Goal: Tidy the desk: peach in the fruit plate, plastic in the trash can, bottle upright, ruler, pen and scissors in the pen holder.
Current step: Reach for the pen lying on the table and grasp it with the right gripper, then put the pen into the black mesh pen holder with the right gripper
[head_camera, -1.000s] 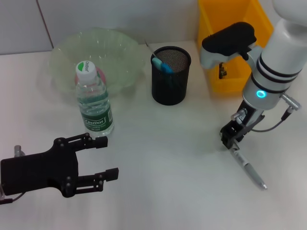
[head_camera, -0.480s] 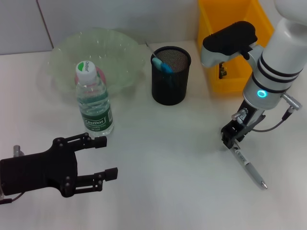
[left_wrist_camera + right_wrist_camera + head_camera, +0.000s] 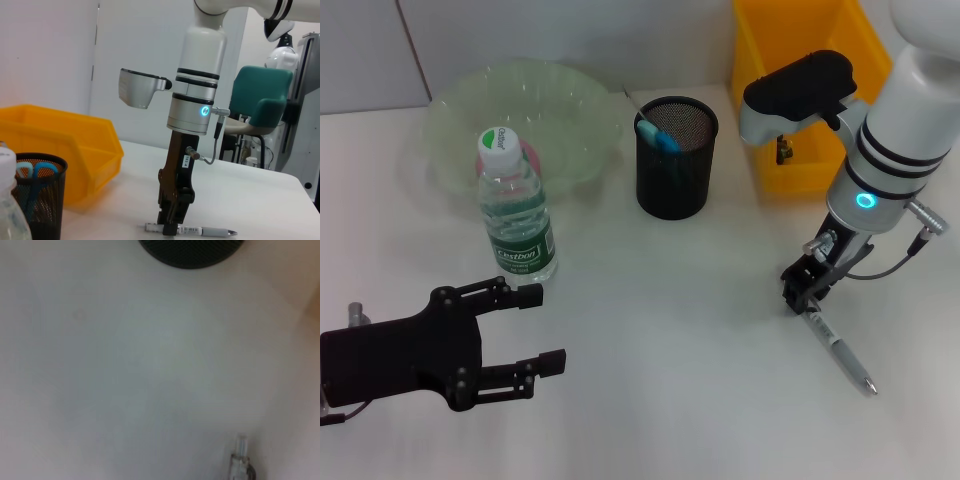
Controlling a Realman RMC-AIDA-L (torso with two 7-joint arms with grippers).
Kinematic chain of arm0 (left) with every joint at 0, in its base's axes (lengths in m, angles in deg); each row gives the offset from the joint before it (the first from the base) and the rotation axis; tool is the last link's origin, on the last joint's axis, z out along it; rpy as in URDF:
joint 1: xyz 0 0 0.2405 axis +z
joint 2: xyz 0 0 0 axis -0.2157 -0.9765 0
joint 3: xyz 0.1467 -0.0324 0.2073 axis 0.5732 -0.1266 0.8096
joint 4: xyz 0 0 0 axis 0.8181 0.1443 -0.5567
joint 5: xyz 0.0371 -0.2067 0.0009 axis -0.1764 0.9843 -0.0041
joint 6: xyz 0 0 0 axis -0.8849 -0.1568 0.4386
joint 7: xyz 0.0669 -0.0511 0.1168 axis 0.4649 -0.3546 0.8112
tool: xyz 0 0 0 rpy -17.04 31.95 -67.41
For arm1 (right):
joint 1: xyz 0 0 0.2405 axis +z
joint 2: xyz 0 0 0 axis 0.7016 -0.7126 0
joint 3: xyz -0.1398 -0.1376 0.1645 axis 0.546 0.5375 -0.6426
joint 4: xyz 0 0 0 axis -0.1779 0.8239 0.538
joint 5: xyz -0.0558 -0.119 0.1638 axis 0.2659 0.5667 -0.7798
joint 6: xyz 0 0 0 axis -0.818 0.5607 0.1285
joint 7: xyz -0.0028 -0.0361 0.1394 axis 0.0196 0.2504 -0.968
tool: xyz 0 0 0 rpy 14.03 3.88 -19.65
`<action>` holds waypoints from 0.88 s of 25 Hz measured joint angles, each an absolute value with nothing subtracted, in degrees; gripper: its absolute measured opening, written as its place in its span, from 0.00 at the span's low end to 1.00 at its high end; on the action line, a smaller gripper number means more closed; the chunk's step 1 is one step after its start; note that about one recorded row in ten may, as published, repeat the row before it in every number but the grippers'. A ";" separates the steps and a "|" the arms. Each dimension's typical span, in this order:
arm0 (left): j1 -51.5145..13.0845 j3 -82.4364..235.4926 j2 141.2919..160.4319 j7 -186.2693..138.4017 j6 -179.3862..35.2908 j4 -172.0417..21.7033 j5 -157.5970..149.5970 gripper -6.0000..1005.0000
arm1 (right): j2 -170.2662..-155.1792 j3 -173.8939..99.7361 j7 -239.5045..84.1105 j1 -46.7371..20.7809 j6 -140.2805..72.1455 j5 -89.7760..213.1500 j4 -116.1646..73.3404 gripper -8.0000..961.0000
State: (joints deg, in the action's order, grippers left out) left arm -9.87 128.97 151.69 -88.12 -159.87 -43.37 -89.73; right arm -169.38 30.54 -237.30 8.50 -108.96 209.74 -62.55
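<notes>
A pen (image 3: 837,350) lies on the white table at the right; it also shows in the left wrist view (image 3: 200,231) and the right wrist view (image 3: 240,462). My right gripper (image 3: 802,293) points straight down and is part open around the pen's back end (image 3: 169,226). The water bottle (image 3: 516,210) stands upright at the left. Behind it, a pink peach (image 3: 530,153) lies in the green fruit plate (image 3: 570,105). Blue-handled scissors (image 3: 658,136) stand in the black mesh pen holder (image 3: 676,165). My left gripper (image 3: 538,330) is open and empty at the front left.
The yellow trash can (image 3: 790,60) stands at the back right, just behind my right arm. The pen holder (image 3: 30,200) and bottle (image 3: 9,212) sit close in the left wrist view. No ruler or plastic shows.
My right arm has stayed in place at the pen's end, and the pen has hardly moved. The left arm has not moved.
</notes>
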 joint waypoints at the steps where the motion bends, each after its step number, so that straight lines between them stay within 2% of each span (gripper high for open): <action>1: -9.87 128.97 151.69 -88.12 -159.87 -43.36 -89.72 0.79 | -169.38 30.54 -237.30 8.50 -108.95 209.75 -62.55 0.28; 22: -10.00 128.95 151.78 -88.14 -159.83 -43.36 -89.34 0.79 | -169.16 29.06 -236.12 7.54 -109.06 207.47 -65.86 0.19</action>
State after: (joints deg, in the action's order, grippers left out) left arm -10.00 128.95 151.78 -88.14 -159.83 -43.36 -89.34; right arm -169.16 29.06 -236.12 7.54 -109.06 207.47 -65.86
